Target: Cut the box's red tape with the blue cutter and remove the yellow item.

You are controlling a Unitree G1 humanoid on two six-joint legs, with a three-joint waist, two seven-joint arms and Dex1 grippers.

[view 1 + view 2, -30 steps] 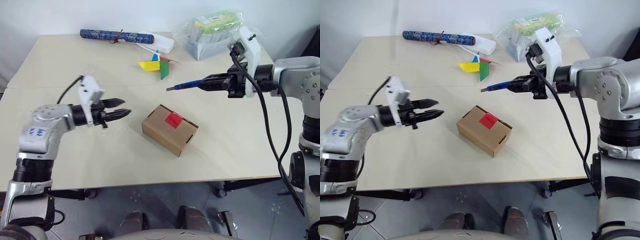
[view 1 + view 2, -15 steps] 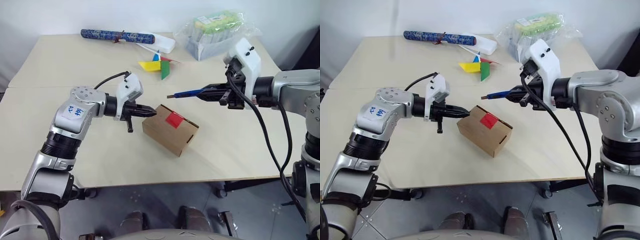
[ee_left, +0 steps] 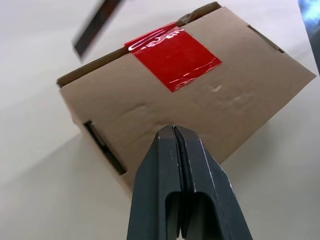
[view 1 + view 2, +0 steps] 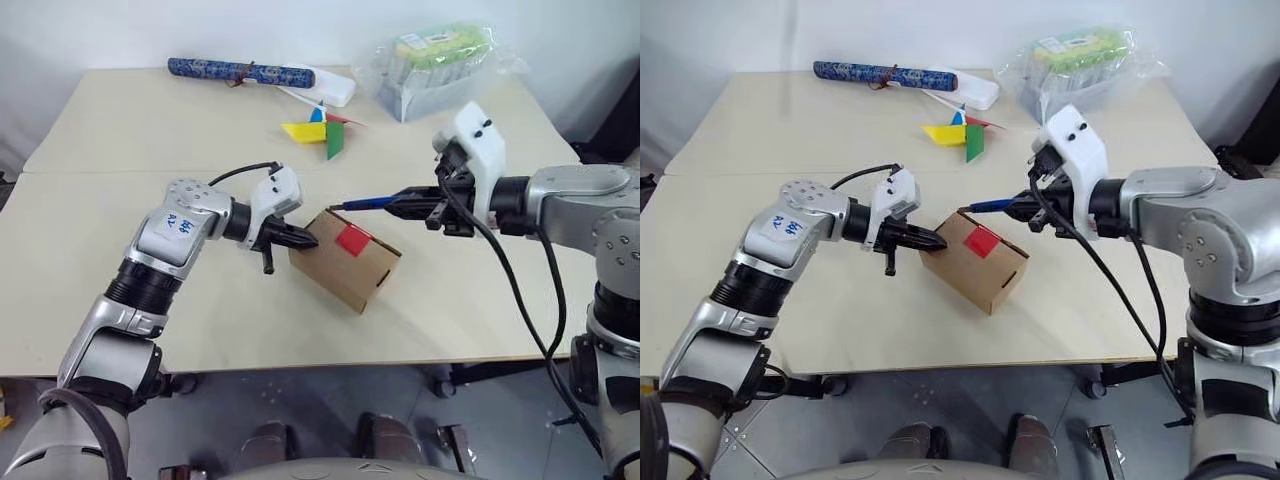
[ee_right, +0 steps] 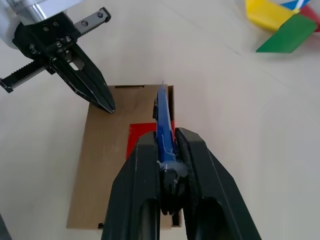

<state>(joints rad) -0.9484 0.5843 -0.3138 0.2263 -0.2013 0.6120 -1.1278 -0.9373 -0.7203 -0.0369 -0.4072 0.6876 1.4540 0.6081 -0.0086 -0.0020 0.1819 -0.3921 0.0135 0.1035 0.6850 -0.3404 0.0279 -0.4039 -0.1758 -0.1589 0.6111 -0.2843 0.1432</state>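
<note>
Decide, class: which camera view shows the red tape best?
The left wrist view: the red tape sits large and unobstructed on the box, wrapping over its top edge. The eye views show it as a small patch. In the right wrist view the cutter and right gripper partly cover it.

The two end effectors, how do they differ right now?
The left end effector is shut on nothing, its closed tips pressed against the box at its left end; the right end effector is shut on the blue cutter. The left one touches the carton, while the right one hangs above it, with the cutter's tip over the box's far edge near the red tape. Both have black fingers.
</note>
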